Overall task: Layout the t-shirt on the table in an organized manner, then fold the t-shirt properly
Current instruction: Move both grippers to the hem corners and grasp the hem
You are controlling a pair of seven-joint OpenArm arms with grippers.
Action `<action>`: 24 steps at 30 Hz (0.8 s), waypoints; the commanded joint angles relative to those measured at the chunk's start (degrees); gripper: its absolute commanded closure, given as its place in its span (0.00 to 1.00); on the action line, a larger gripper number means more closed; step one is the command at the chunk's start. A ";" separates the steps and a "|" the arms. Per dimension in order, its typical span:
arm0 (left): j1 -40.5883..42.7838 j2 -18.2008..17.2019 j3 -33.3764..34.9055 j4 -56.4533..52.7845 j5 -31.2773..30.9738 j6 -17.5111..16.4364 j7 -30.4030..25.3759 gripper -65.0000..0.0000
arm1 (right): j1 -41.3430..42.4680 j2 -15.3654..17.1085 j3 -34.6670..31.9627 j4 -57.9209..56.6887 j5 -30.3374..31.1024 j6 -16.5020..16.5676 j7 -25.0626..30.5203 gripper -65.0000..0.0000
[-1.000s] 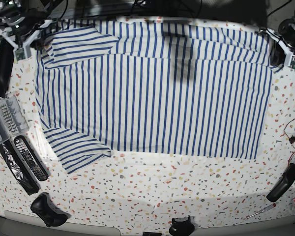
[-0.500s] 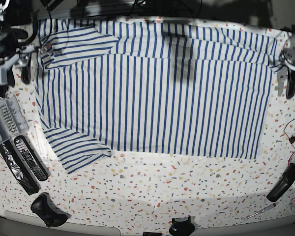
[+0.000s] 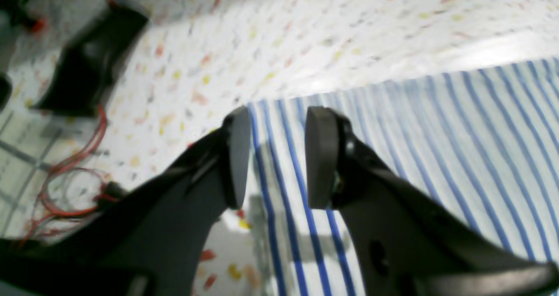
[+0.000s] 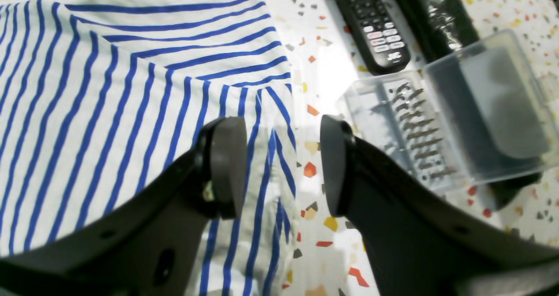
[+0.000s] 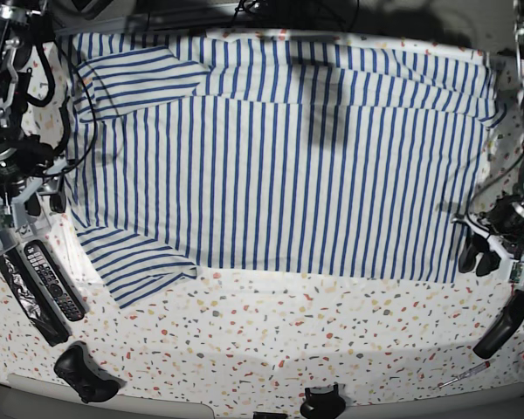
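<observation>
The t-shirt (image 5: 279, 148) lies spread flat on the table (image 5: 332, 340). The left gripper (image 3: 277, 156) hangs with jaws spread over its hem corner, apparently not touching; the right gripper (image 4: 281, 165) is spread over the sleeve-side edge.

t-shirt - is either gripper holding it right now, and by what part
Nothing is held. Both the left gripper and right gripper are open above edges of the t-shirt.
</observation>
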State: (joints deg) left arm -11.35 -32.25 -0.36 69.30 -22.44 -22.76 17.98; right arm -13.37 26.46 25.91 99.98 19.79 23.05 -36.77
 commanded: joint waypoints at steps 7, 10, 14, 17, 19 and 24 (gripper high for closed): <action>-19.08 2.84 3.85 -26.29 -1.01 -2.95 -6.97 0.66 | 1.01 3.06 0.31 0.74 0.37 0.00 0.63 0.59; -23.65 4.39 3.85 -35.41 0.37 -3.96 -7.15 0.66 | 1.01 4.28 0.31 0.74 0.31 0.00 -0.63 0.59; -25.46 5.05 3.85 -41.70 5.60 -4.76 -10.12 0.66 | 1.01 5.01 0.33 0.74 0.31 0.00 -2.08 0.59; -24.74 4.85 3.85 -41.94 5.95 -4.74 -10.62 0.66 | 1.01 4.96 0.31 0.74 0.35 0.00 -2.08 0.59; -24.55 4.76 3.85 -41.97 5.97 -4.66 -10.56 0.66 | 1.01 4.96 0.31 0.74 0.33 0.00 -2.08 0.59; -24.52 4.96 3.85 -42.66 5.92 -2.97 -10.32 0.66 | 1.01 4.96 0.31 0.76 0.37 0.00 -2.51 0.59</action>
State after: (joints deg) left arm -34.04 -26.50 3.75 26.09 -16.03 -25.63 8.95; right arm -13.02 30.17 25.80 99.79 19.70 22.94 -40.27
